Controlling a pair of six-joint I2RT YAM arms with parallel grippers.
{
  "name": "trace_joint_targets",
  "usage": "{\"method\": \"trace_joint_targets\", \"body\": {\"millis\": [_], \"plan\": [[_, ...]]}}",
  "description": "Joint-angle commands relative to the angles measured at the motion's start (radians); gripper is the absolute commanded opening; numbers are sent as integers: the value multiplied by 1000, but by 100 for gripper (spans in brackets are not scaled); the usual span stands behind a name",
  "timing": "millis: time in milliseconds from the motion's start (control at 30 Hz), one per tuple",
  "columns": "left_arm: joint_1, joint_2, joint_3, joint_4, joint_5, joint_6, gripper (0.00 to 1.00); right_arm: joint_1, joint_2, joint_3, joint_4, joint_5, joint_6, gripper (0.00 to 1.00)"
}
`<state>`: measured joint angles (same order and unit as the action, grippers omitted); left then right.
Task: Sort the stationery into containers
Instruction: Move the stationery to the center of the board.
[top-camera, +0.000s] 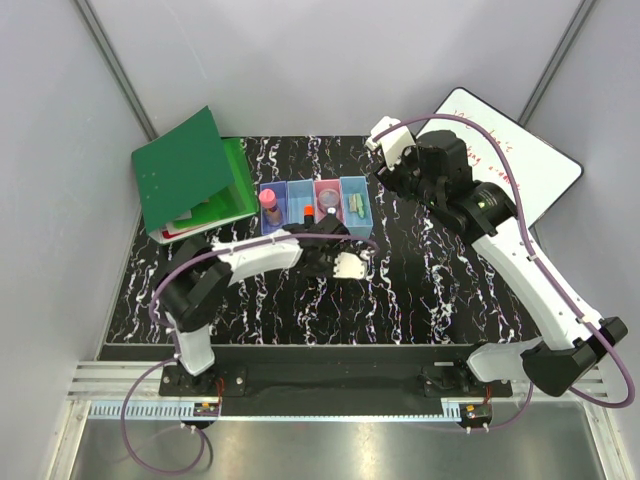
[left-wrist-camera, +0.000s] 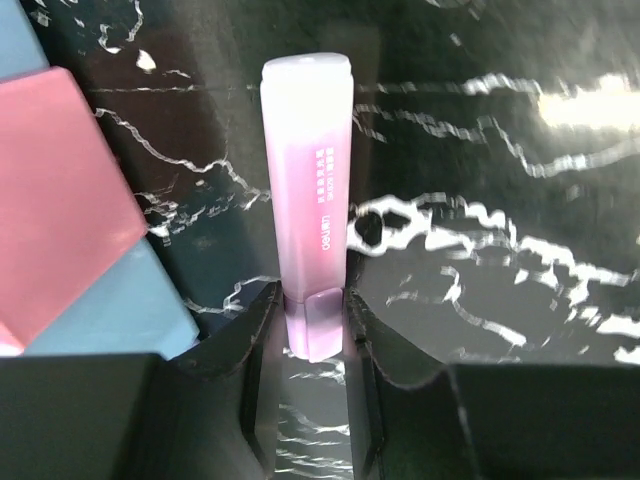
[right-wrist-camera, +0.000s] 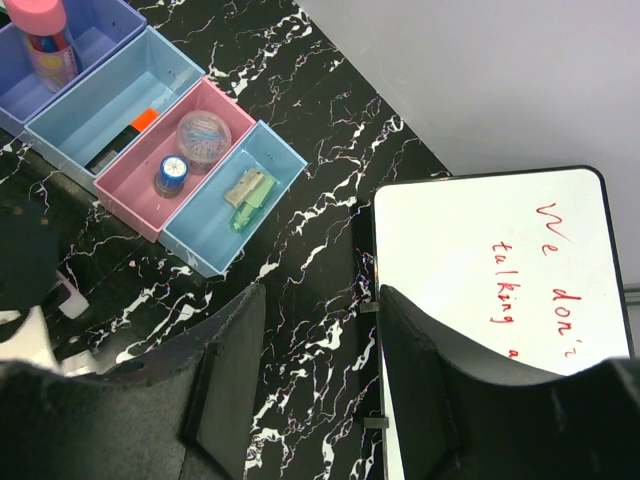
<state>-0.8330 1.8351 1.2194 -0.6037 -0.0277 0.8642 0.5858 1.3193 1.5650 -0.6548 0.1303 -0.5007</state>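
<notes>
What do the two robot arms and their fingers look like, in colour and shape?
Both the left arm and right arm have white links with black joints. A thin purple cable loops along each. The fingers are black, broad and angular.

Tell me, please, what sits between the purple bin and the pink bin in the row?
A light blue bin, joined to both, with an orange-tipped dark marker lying in it. The right wrist view shows this most clearly.

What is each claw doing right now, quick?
Left gripper: closed on a pale pink marker.
Right gripper: open, holding nothing.
</notes>
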Motion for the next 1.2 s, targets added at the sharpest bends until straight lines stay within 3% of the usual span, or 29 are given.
{"method": "trace_joint_targets", "body": {"millis": [0,333,400,600,700,733,833,867,967,1133,1167], "plan": [[-9,-137,-78,123,-20,235,0,-3,-32,36,35,8,-5,57],[-15,-201,-238,156,158,492,1,-3,-40,20,43,11,-12,57],[-15,-186,-236,139,190,553,11,-4,-42,18,44,12,-12,57],[-23,-137,-219,133,173,694,24,-3,-48,6,44,12,-13,57],[-23,-117,-212,133,153,734,46,-3,-54,1,44,11,-15,57],[-23,-117,-209,133,156,734,63,-3,-54,-2,46,14,-13,57],[-23,-126,-210,143,175,731,76,-4,-63,-10,46,15,-16,58],[-23,-132,-209,150,179,722,82,-4,-66,-13,46,15,-15,58],[-25,-135,-157,157,164,624,82,-6,-74,-22,47,15,-16,58],[-28,-166,-51,154,100,302,79,-9,-86,-37,46,19,-15,59],[-29,-168,-25,141,86,171,78,-9,-88,-40,46,19,-15,59]]}}
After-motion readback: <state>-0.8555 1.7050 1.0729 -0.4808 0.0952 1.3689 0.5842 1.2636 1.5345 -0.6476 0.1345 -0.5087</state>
